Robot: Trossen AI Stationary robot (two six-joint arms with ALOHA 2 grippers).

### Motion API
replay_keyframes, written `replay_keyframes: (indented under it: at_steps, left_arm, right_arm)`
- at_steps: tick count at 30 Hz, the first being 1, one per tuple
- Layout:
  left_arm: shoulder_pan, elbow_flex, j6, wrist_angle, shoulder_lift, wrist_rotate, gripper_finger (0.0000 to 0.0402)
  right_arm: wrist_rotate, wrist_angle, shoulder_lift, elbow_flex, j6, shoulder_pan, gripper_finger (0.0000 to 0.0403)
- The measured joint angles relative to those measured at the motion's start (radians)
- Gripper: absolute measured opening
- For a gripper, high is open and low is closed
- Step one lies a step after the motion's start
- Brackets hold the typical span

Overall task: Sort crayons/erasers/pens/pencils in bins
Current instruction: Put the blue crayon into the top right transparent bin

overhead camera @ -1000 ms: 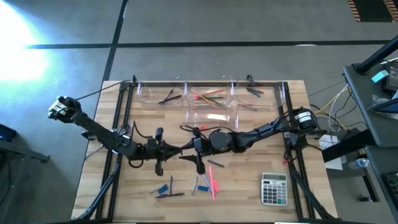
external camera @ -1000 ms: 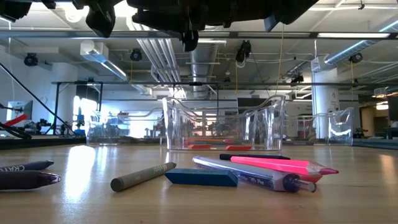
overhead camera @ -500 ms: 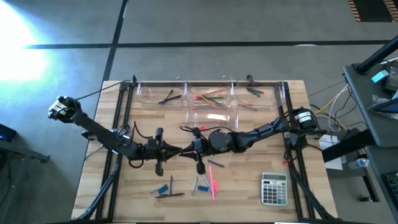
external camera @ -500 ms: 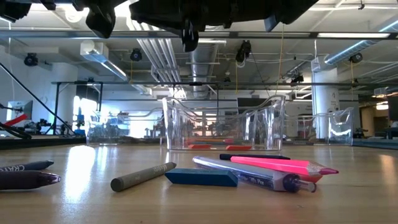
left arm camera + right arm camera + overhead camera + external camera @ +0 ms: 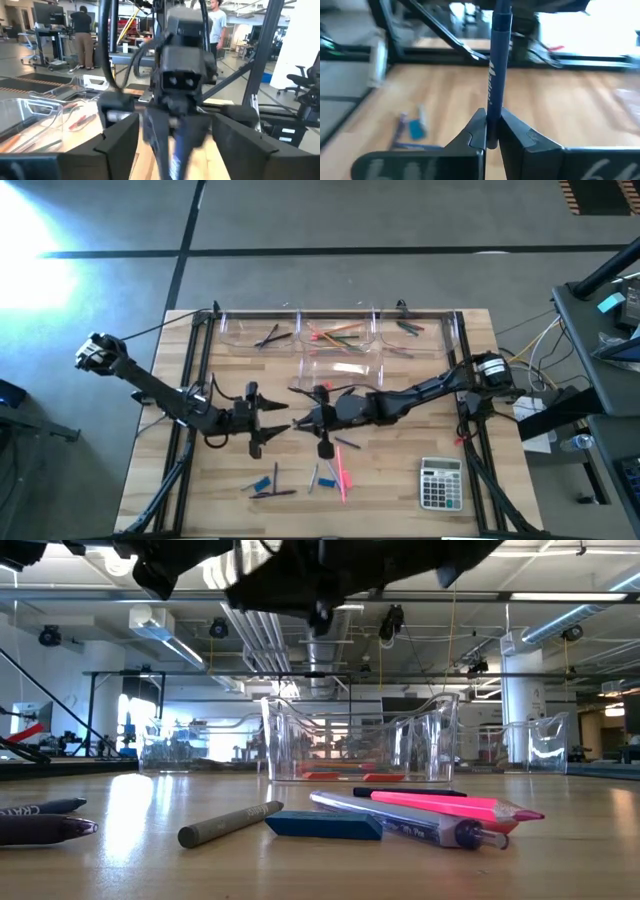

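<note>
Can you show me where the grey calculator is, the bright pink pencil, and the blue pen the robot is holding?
Grey calculator (image 5: pixel 440 483): high view, middle of its keypad.
Bright pink pencil (image 5: pixel 450 805): low view, middle of its shaft.
Slim dark blue pen (image 5: pixel 498 60): right wrist view, its barrel above the right gripper (image 5: pixel 492 134).

Hard daylight burns the floor (image 5: pixel 40 220) white beyond the table's far left corner, a glare with no detail in it. The table (image 5: pixel 400 470) itself is evenly lit, with only faint, soft shadows under my arms (image 5: pixel 400 395). Seen from table height, a bright sheen lies on the wood toward the left edge. Ceiling lamps (image 5: pixel 560 625) glow behind the clear bins (image 5: pixel 360 745), and my arms overhead are dark smears. From my right wrist, the wood behind the pen (image 5: pixel 499 60) is blurred and the background blows out white.
</note>
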Motion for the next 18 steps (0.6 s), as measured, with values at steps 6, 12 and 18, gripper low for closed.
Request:
replay_keyframes:
  at_steps: [6, 12, 18]
  left_arm:
    - [-0.013, -0.019, -0.017, -0.028, -0.054, -0.003, 0.0246]
    - [-0.014, -0.033, -0.031, -0.029, -0.061, -0.003, 0.0246]
    - [-0.014, -0.032, -0.031, -0.027, -0.058, -0.003, 0.0247]
  right_arm:
    - [0.208, -0.325, -0.158, 0.0, -0.082, -0.003, 0.0019]
    - [0.295, -0.68, -0.378, -0.046, -0.082, -0.12, 0.0019]
    - [0.234, -0.801, -0.609, -0.226, -0.048, -0.419, 0.002]
